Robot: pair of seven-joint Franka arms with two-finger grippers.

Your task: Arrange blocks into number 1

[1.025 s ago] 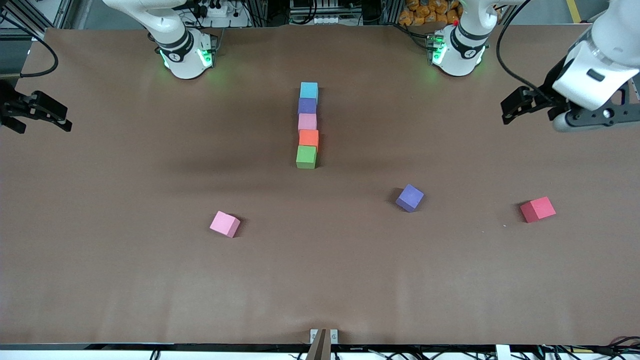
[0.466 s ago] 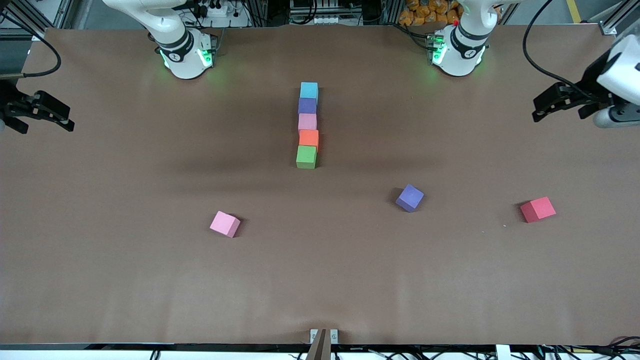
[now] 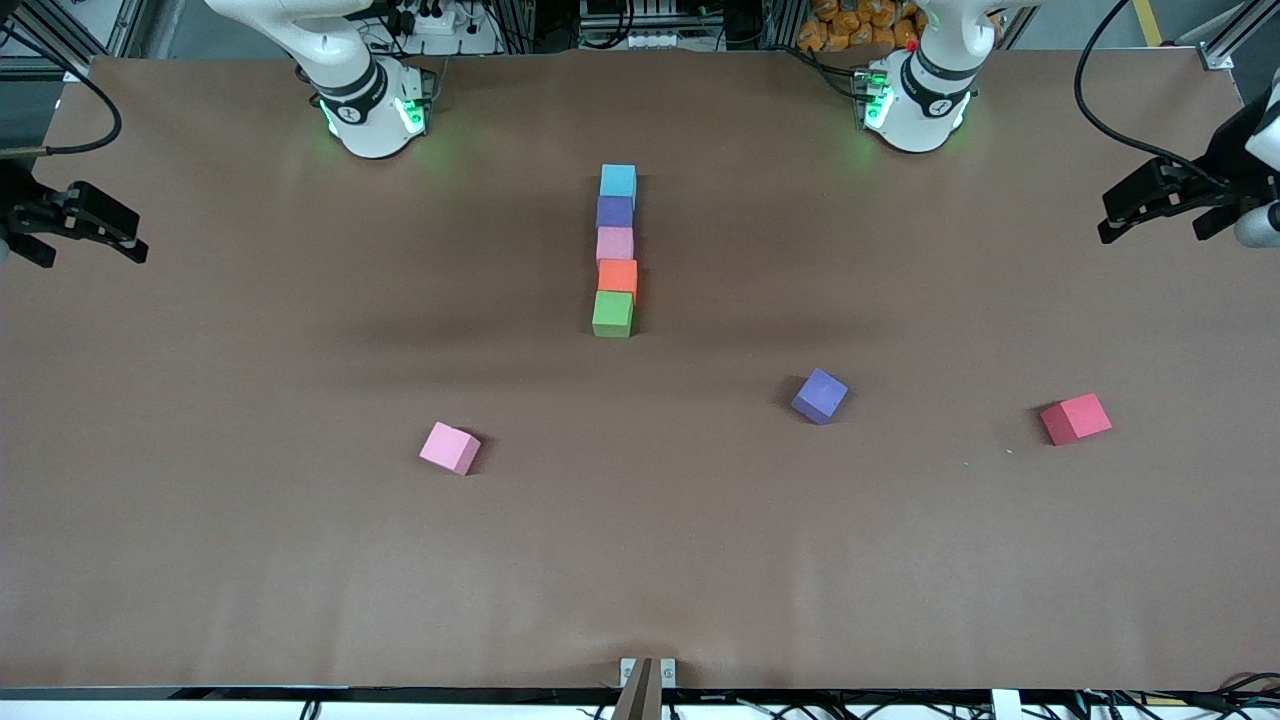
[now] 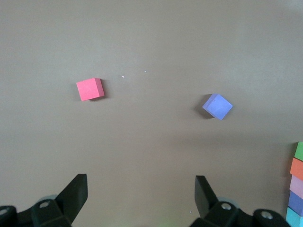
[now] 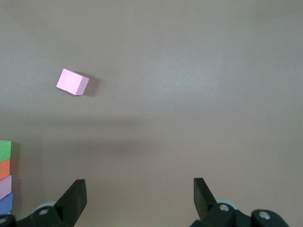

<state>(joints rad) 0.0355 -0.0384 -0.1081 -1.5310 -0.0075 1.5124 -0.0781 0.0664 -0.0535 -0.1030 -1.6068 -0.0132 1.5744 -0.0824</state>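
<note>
Blocks of matte foam form a touching column mid-tabletop [image 3: 300, 560]: light blue cube [image 3: 618, 181] nearest the bases, then purple cube [image 3: 614, 211], pale pink cube [image 3: 615, 243], orange cube [image 3: 618, 275], green cube [image 3: 612, 314]. Both wrist views cut this column at the frame edge. Loose lie a pink cube [image 3: 450, 448], a second purple cube [image 3: 820, 396] and a red cube [image 3: 1076, 419]. The left end effector [image 3: 1160, 205] and right end effector [image 3: 72, 222], partly cropped in front, hover over opposite ends with fingers apart, empty.

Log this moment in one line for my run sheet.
left gripper: open, table end | right gripper: open, table end | column: five blocks | loose: three
</note>
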